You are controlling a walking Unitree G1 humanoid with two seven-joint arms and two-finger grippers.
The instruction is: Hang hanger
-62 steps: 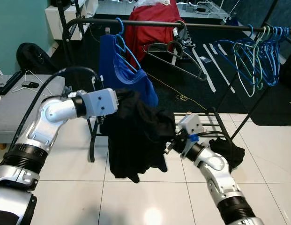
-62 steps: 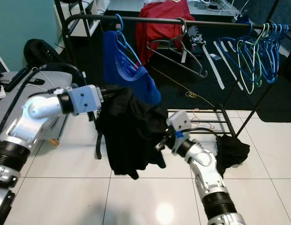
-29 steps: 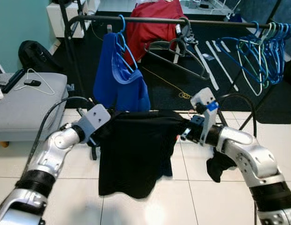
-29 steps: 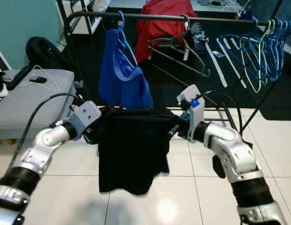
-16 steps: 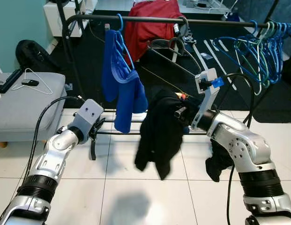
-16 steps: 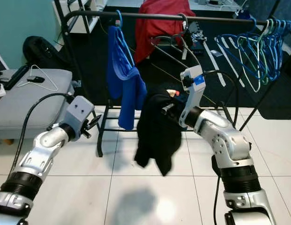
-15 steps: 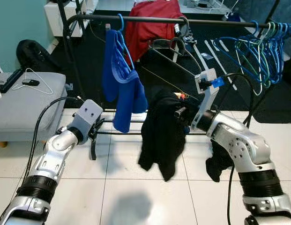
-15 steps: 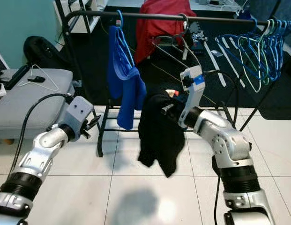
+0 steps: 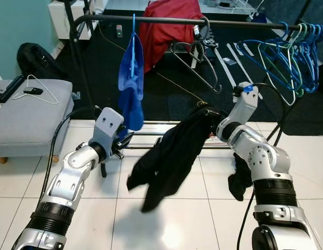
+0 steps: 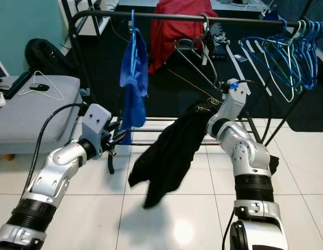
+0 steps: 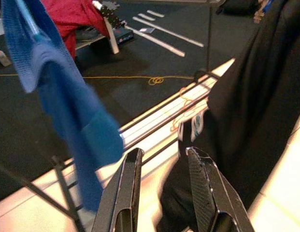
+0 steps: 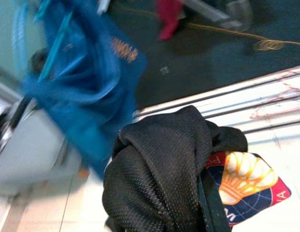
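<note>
Hanger status: can't make out a hanger inside the black garment (image 9: 171, 156), so hanger-in-shirt is unconfirmed. Garment hangs bunched from the right gripper (image 9: 216, 119), which is clamped on its top edge; the right wrist view shows black mesh fabric (image 12: 164, 169) wadded up against the fingers with a printed crest patch (image 12: 246, 186) at 4 o'clock of the wad. The rest of the cloth trails down toward 7 o'clock over the white tile floor (image 9: 166, 229), well below the rack rail (image 9: 166, 21). Left gripper (image 11: 162, 164) has its fingers parted with nothing between them, parked near the garment's 9 o'clock side, just in front of the rack's lower bars (image 9: 151, 140). On the rail: blue shirt (image 9: 131, 83) on a blue hanger at 11 o'clock of the garment, dark empty hangers (image 9: 195, 52) at 12–1 o'clock, a cluster of blue and green empty hangers (image 9: 286, 52) far out at 2 o'clock. Red cloth (image 9: 169, 21) sits behind the rail. Grey bench (image 9: 26, 114) at 9 o'clock with a white wire hanger (image 9: 39, 88) on it. Progress call: early to middle. Garment is lifted and held one-handed, nothing of it on the rail yet. Left to do, as I read it: get the garment onto a hanger, raise it, hook it over the rail in the gap between the blue shirt and dark hangers, release.
</note>
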